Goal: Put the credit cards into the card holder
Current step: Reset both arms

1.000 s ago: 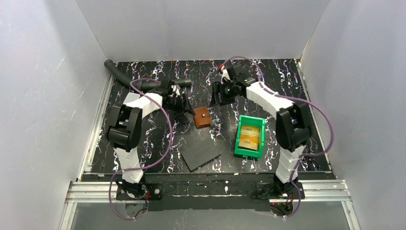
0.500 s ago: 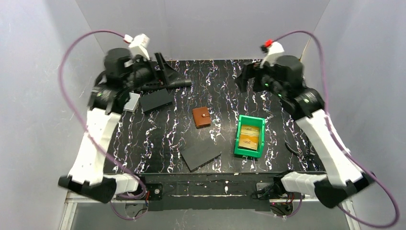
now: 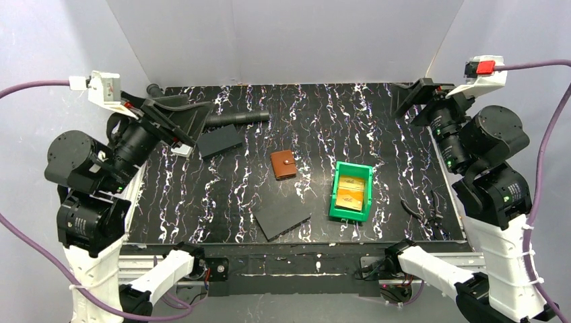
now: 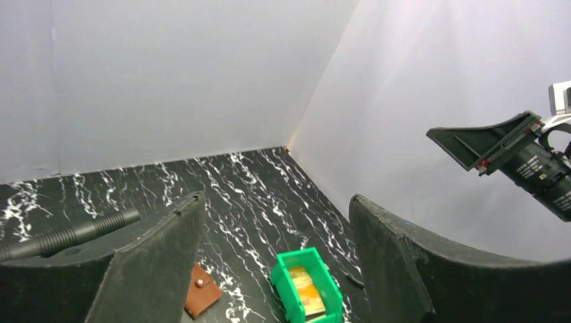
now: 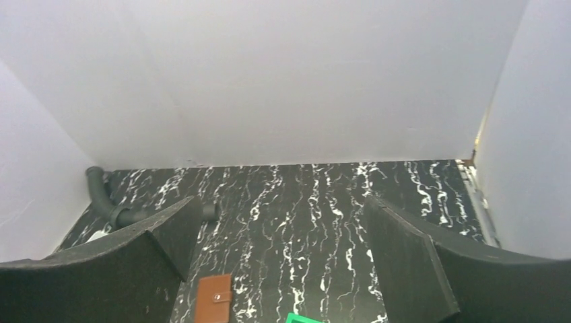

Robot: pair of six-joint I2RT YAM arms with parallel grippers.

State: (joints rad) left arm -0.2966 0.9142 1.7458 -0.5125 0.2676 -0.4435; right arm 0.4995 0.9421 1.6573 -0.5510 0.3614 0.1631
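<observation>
Both arms have swung up and outward since the earlier frames, when they reached over the middle of the table. They now stand raised at its two sides.

Left gripper (image 3: pixel 176 116): jaws released and spread wide, nothing between them. The left wrist view confirms an empty gap. It hangs high, far to the left of the green bin (image 3: pixel 355 166) and well apart from it.

Right gripper (image 3: pixel 419 95): jaws likewise spread, nothing held, confirmed in the right wrist view. It sits raised above the table, beyond the green bin and to its right.

Credit cards (image 3: pixel 352 190): orange-yellow, lying flat inside the green bin. How many are stacked there cannot be told. None is seen outside the bin.

Card holder (image 3: pixel 283 164): brown leather, flat on the table just left of the green bin, not touching it. It appears folded shut with the snap tab across it.

Other items: one dark grey slab (image 3: pixel 283 217) lies left of the green bin toward the near edge. A second slab (image 3: pixel 220 140) lies further left, past the card holder. A corrugated hose (image 3: pixel 237 119) lies along the far left.

Assessment: no part of the task is complete. Judged outstanding are unsnapping and opening the card holder, lifting each card from the bin, and seating the cards in the slots.
</observation>
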